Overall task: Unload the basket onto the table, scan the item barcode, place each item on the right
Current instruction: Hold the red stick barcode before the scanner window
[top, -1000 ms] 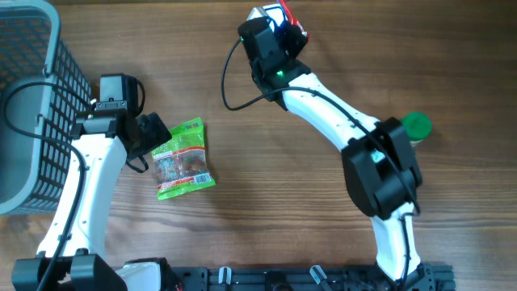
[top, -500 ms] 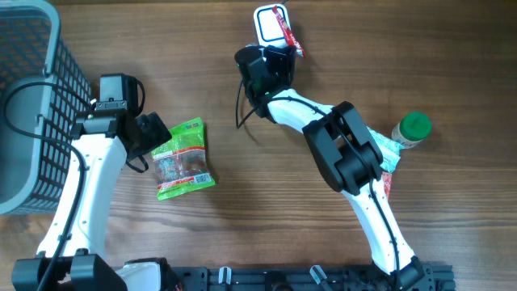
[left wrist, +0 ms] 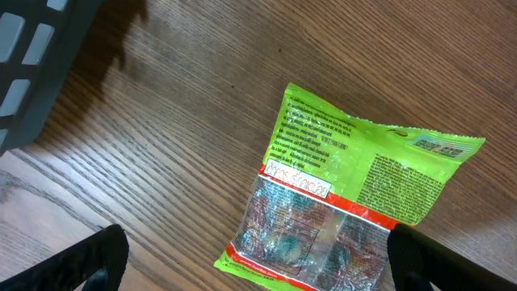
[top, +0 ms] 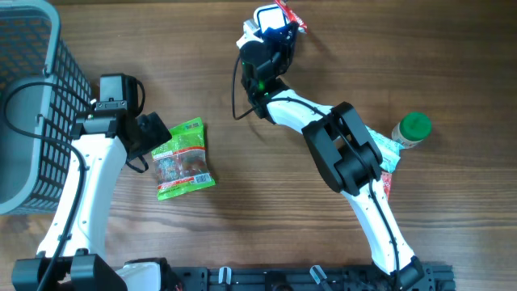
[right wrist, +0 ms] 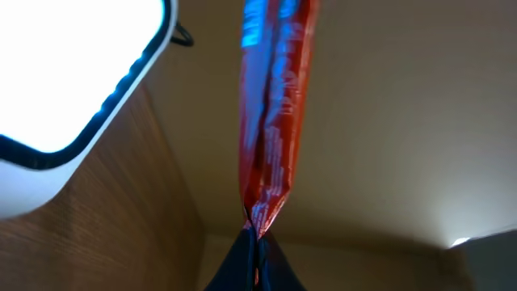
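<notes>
While the right hand [right wrist: 254,242] is pinching one end of the red-and-blue packet [right wrist: 271,105] with its jaws fully closed, it is holding the packet at twelve o'clock over the bench [top: 452,48], just beside a white, blue-rimmed device [right wrist: 73,73]. The left hand [top: 152,133] is hanging wide open and empty by the green snack bag [top: 184,158] at nine o'clock. The grey basket [top: 48,97] at ten is cut off by the frame. At three o'clock a green-capped bottle [top: 414,127] is standing, with a wrapper beside it half hidden under the right arm. The packet's print is too blurred to read.
</notes>
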`<act>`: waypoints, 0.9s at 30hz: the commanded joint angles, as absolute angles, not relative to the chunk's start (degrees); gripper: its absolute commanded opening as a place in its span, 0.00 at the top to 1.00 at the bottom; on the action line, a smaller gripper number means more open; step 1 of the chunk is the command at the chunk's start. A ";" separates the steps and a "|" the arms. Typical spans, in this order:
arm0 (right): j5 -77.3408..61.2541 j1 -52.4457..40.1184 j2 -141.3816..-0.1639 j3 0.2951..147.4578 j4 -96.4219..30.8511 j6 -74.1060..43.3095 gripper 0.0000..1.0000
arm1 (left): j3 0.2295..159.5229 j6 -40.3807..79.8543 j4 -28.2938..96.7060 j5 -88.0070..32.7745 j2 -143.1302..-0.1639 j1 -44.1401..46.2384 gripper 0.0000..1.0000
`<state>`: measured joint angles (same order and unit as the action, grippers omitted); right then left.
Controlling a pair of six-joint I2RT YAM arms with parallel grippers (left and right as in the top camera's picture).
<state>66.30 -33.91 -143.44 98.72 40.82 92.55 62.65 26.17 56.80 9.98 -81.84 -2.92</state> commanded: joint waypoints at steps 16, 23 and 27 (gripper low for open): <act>67.57 -34.26 -143.81 98.98 21.80 81.03 0.96 | 63.46 25.71 56.82 9.87 -81.65 -3.18 0.00; 67.94 -34.33 -143.81 98.98 21.85 80.99 0.96 | 63.46 25.71 56.82 9.87 -81.65 -3.18 0.00; 70.61 -34.33 -143.81 98.98 24.91 80.97 0.96 | 63.46 25.71 56.82 9.87 -81.65 -3.16 0.00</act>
<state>67.18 -33.98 -143.44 98.72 22.57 82.26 62.65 26.17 56.80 9.98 -81.84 -2.92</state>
